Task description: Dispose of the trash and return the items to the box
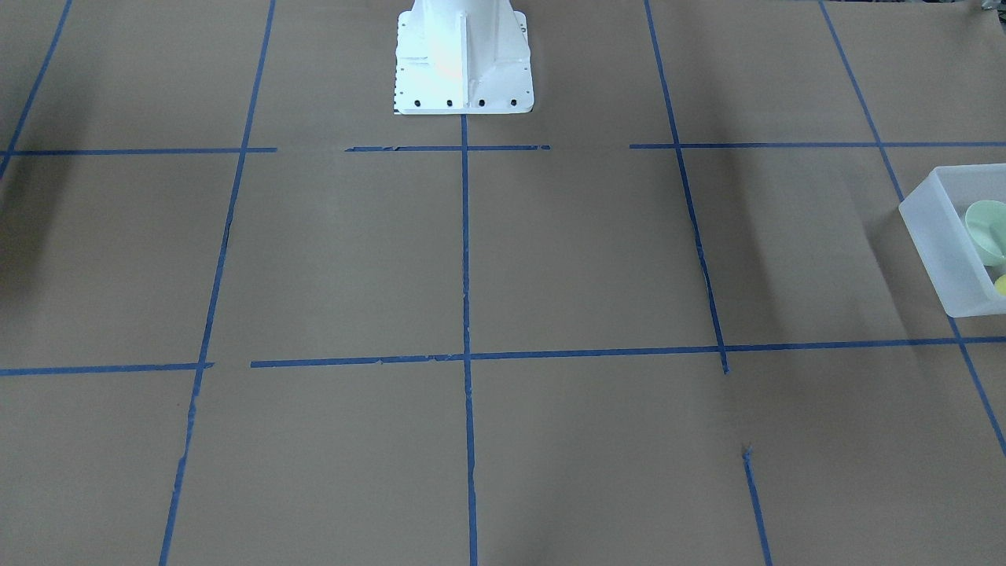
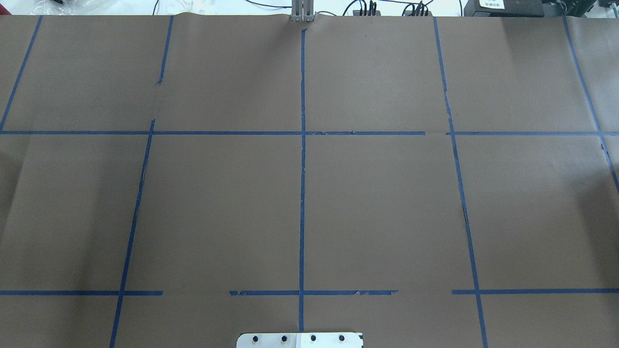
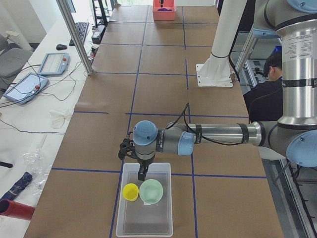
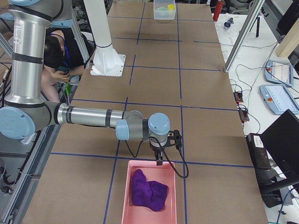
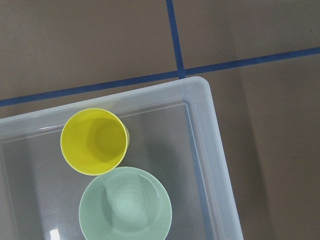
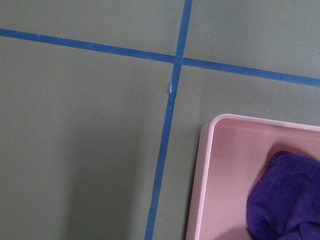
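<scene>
The frosted box [image 3: 144,220] sits on the brown worktop [image 2: 377,203] at the left arm's end, one corner just beside a crossing of blue tape lines [image 5: 176,45]. The yellow cup [image 5: 93,141] and the mint-green bowl [image 5: 125,205] stand inside the box, upright and side by side. They are in the half of the box nearer the worktop's middle. Their rims seem to touch, though the wrist view's angle leaves that unsure.

The left pincer [image 3: 142,177] hangs pointing down above the box, over the wall nearest the worktop's middle and close to the cup and bowl. Only the side view shows it, so it cannot be told whether its fingers are parted or clenched.

The right pincer [image 4: 160,162] is well apart from the box, at the opposite end of the worktop. It points down over the wall of a pink bin [image 4: 125,198] in which a crumpled purple cloth [image 4: 148,190] lies. It too shows only from the side, so its grip cannot be told.
</scene>
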Motion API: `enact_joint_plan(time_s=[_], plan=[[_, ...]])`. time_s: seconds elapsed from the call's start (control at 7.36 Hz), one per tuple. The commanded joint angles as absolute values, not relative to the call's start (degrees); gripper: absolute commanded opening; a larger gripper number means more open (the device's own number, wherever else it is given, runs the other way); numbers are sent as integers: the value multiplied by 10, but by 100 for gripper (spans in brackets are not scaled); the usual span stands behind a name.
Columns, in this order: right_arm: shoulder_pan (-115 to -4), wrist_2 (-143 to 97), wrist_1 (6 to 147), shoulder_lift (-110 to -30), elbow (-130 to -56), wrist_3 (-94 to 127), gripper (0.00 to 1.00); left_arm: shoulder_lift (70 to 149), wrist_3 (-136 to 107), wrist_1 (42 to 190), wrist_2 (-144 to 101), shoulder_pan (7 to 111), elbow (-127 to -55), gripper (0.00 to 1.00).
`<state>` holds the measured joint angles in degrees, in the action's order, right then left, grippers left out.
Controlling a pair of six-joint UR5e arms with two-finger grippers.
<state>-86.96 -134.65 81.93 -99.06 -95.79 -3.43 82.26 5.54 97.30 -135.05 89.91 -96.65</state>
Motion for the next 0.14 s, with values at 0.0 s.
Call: enact_joint_plan(time_s=[0.0], plan=[[-867,-1346,819,-991,-958,-33,100,824,55,973,-1351,899,-969,100]])
